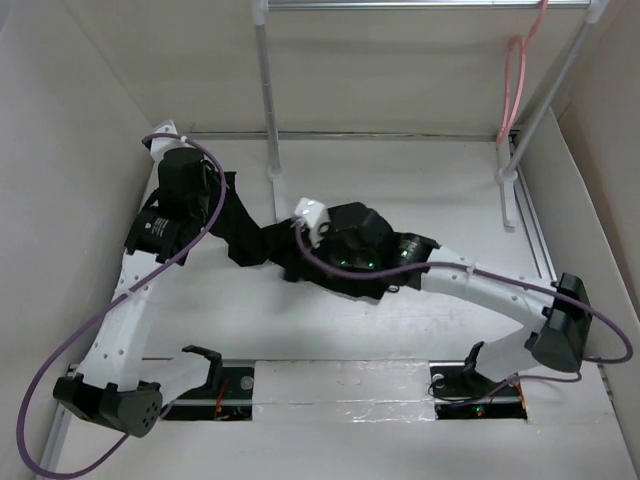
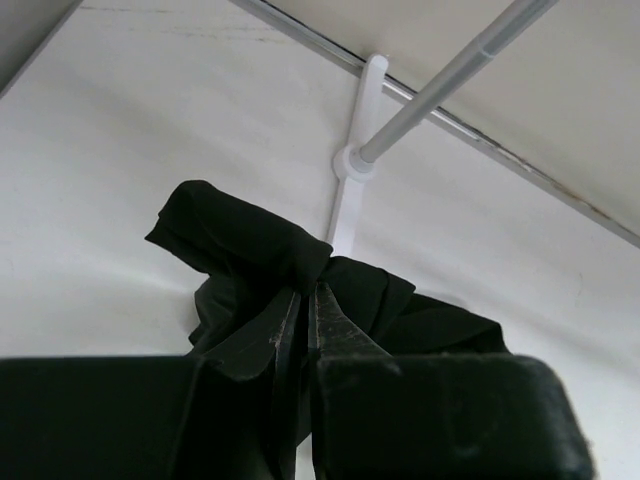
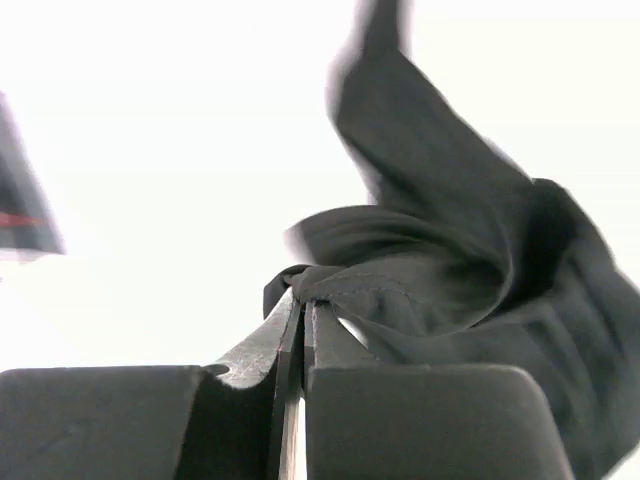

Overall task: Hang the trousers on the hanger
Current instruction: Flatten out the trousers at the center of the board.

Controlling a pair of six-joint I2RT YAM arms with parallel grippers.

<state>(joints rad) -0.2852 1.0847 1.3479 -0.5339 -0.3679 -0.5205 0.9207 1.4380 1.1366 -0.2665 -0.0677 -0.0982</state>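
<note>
The black trousers (image 1: 255,238) stretch in a bunched band between my two grippers, well above the table's middle. My left gripper (image 1: 213,195) is shut on one end of the cloth; the left wrist view shows its jaws closed on a fold of the trousers (image 2: 250,240). My right gripper (image 1: 300,250) is shut on the other end; the right wrist view shows its jaws pinching a seamed edge of the trousers (image 3: 440,260). The pale-pink hanger (image 1: 513,85) hangs from the rack's top bar at the far right, well apart from both grippers.
A white metal rack stands at the back: one upright pole (image 1: 267,110) just behind the trousers, a slanted pole (image 1: 545,105) at the right, and a top bar (image 1: 420,5). The same pole and its foot (image 2: 350,160) show close ahead in the left wrist view. Cardboard walls enclose the table.
</note>
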